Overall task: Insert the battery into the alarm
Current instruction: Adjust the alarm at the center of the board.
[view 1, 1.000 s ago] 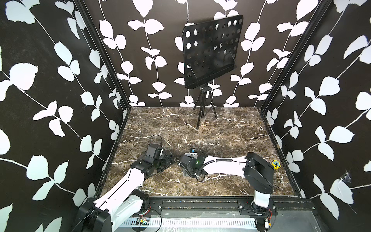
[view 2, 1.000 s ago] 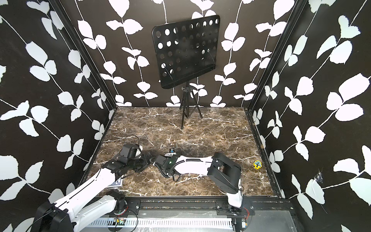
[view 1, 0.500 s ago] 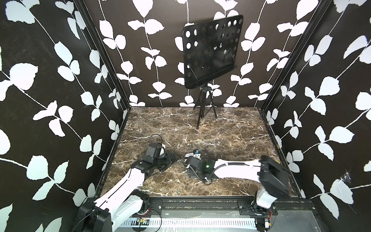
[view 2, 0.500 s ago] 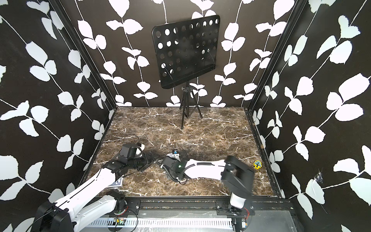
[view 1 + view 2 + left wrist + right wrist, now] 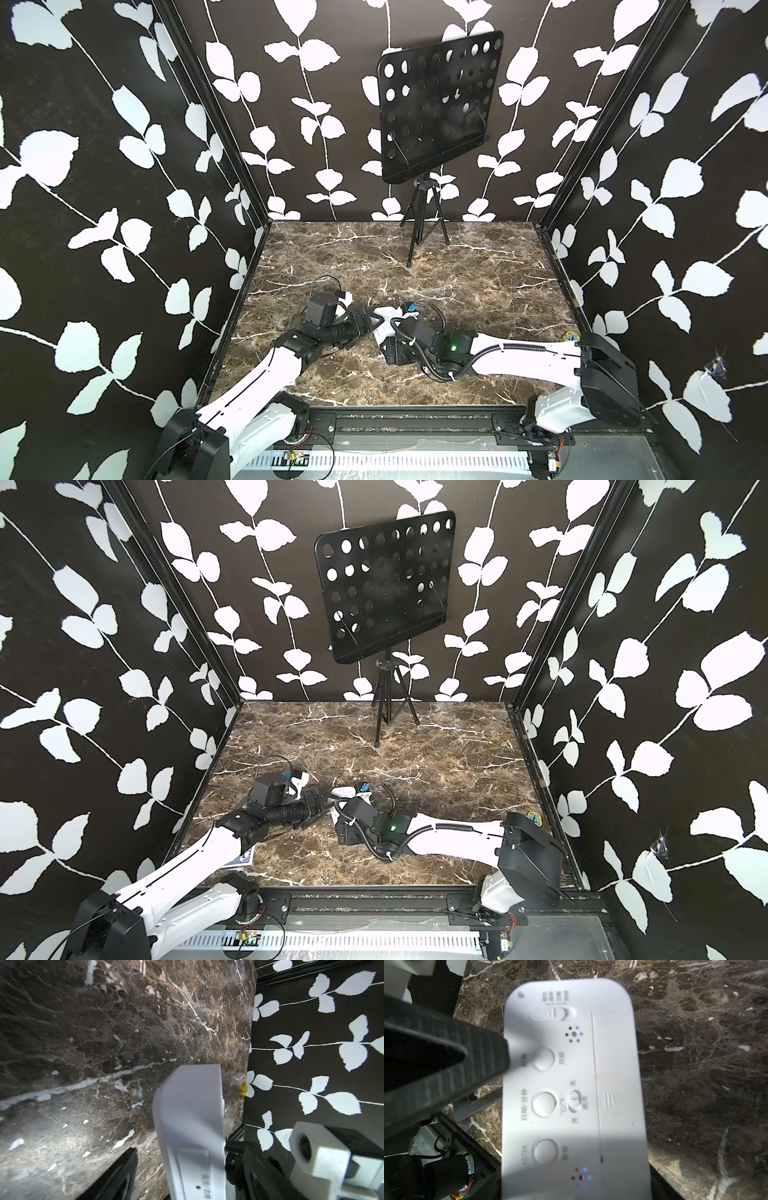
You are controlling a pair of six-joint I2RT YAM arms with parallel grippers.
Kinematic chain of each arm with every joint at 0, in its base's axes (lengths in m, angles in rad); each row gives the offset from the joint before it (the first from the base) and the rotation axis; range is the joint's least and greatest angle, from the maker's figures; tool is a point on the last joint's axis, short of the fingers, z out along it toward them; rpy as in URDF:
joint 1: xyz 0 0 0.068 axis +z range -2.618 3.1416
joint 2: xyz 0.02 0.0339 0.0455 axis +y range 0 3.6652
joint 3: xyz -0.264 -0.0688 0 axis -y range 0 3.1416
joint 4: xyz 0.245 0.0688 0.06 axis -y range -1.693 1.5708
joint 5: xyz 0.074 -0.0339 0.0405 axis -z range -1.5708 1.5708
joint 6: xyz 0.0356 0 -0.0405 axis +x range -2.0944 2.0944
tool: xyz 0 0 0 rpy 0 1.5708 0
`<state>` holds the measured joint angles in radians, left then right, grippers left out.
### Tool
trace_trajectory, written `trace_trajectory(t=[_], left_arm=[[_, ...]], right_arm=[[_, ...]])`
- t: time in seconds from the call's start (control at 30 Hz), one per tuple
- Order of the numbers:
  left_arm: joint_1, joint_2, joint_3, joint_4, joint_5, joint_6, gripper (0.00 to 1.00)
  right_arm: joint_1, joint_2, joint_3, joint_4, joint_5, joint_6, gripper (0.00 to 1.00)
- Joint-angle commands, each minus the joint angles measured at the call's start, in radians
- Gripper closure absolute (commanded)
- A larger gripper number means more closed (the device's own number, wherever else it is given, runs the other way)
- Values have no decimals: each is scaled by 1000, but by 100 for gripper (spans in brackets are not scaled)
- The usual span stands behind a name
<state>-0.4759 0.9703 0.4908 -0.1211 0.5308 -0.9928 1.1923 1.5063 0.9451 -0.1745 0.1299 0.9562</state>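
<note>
One alarm [image 5: 571, 1084], two pincers, over the counter [image 5: 478, 291].
Right pincer [image 5: 388, 334] grips the alarm, back face showing (three round buttons [image 5: 544, 1103], two sliders [image 5: 552, 1013], one battery cover [image 5: 616, 1076], closed); left pincer [image 5: 374, 321] straddles its edge, jaws parted, one finger [image 5: 118, 1176] clear of it.

We see a white rounded-rectangle plastic alarm [image 5: 571, 1084], a brown white-veined marble worktop [image 5: 478, 282] and black walls [image 5: 62, 232] patterned with white leaves.
</note>
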Motion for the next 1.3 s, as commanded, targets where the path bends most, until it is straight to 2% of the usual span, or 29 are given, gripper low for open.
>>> trace_trajectory(t=[0.0,0.27,0.47,0.5,0.57,0.7,0.83,1.0,1.13,1.27], left_arm=[[-11,1,-1,47,-23,-24,28],[-15,9,-5,92,-38,-47,44],[-17,11,3,91,-34,-49,66],[-17,8,12,70,-43,-39,69],[-17,-2,37,0,-68,-7,75],[-17,-21,127,-236,-201,91,83],[-29,42,266,-518,-344,216,93],[-115,239,457,-800,-547,309,94],[-174,394,594,-952,-678,326,94],[-219,512,714,-1049,-790,320,95]], right_arm=[[3,-20,40,80,-4,-19,49],[3,-18,37,131,-53,-8,49],[3,-20,32,143,-56,-6,47],[1,-21,34,132,-54,-3,43],[-2,-29,35,91,-19,22,22],[-4,-103,6,7,60,67,1],[-19,-244,-51,-137,185,113,1],[-92,-341,-29,-434,299,125,1],[-209,-388,-31,-620,320,152,1],[-282,-464,-66,-667,329,121,1]])
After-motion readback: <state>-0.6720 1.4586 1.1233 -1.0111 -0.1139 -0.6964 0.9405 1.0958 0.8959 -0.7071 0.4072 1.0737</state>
